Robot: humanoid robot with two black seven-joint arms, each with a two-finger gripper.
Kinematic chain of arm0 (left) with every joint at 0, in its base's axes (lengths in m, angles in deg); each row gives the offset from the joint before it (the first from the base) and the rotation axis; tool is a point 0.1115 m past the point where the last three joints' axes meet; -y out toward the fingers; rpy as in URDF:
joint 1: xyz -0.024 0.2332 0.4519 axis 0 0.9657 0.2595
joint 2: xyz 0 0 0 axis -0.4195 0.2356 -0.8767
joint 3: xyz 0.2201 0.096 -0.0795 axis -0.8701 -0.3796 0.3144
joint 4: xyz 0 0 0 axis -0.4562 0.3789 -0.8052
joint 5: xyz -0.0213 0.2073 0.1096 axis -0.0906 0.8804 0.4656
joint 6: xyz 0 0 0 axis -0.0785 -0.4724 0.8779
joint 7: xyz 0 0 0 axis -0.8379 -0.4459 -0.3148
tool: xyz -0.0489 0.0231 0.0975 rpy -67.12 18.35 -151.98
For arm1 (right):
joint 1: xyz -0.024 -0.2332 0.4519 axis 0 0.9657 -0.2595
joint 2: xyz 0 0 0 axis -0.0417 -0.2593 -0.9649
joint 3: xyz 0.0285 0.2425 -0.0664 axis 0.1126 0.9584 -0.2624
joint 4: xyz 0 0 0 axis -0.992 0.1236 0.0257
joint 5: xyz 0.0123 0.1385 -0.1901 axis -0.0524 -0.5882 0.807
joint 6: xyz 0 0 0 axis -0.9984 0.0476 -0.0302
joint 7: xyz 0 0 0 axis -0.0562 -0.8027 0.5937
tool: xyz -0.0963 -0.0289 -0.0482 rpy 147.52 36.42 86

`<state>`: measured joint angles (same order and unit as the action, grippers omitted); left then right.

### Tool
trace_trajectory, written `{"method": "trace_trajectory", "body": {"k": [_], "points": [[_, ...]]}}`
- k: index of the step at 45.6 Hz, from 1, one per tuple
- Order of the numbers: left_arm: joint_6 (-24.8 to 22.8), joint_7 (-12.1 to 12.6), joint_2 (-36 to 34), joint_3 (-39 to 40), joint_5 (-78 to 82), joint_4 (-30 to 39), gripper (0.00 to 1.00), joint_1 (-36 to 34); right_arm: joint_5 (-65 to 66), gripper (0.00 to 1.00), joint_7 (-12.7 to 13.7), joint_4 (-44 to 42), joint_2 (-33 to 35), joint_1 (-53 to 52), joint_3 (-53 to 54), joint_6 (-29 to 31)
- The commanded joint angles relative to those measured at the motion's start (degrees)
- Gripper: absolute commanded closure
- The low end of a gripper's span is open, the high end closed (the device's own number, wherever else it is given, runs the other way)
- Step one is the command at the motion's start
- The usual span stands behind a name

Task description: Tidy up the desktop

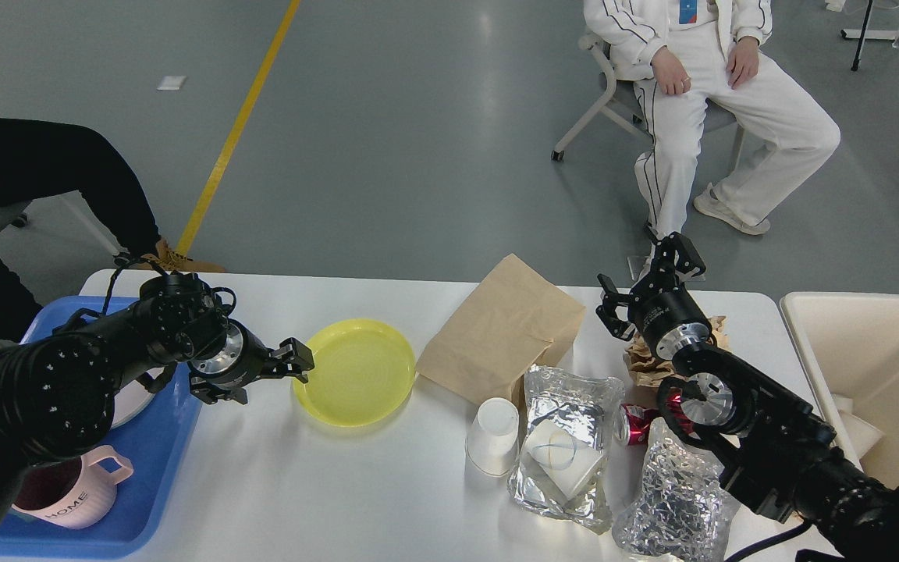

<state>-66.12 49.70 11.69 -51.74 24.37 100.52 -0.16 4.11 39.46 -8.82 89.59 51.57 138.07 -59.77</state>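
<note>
The white desktop [325, 484] carries a yellow plate [356, 371], a brown paper bag [504, 328], an upturned white paper cup [494, 433], a flat foil pouch [566, 445], a crumpled foil pouch [676, 499], a red can [635, 421] and crumpled brown paper [647, 367]. My left gripper [299, 365] reaches in from the left, its fingers spread apart at the plate's left rim. My right gripper [643, 277] is open and empty, raised just above the crumpled brown paper.
A blue tray [161, 460] at the left edge holds a pink mug [79, 488] and a white dish mostly hidden by my left arm. A cream-beige bin [879, 367] stands at the right. Two people sit beyond the table.
</note>
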Motion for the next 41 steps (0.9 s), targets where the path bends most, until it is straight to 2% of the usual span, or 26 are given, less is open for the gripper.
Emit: {"method": "trace_trajectory", "body": {"k": [1,16,20,25,33,41], "points": [[-0.1,0.0,-0.2,1.9,-0.2,-0.9,0.06,1.0,0.1,0.00,0.0,0.0,0.0,0.0,0.0,0.0],[-0.1,0.2,0.5,2.5,-0.1,-0.9,0.08,1.5,0.1,0.00,0.0,0.0,0.0,0.0,0.0,0.0],[-0.2,1.3,0.5,2.5,-0.1,-0.9,0.15,1.5,0.1,0.00,0.0,0.0,0.0,0.0,0.0,0.0],[-0.6,2.0,0.3,3.3,-0.2,-0.8,0.29,1.7,0.1,0.00,0.0,0.0,0.0,0.0,0.0,0.0],[0.4,1.9,0.1,4.2,-0.4,-0.9,0.29,1.8,0.0,0.00,0.0,0.0,0.0,0.0,0.0,0.0],[4.5,1.9,0.1,5.5,-0.4,-0.9,0.29,2.2,0.1,0.00,0.0,0.0,0.0,0.0,0.0,0.0]]}}
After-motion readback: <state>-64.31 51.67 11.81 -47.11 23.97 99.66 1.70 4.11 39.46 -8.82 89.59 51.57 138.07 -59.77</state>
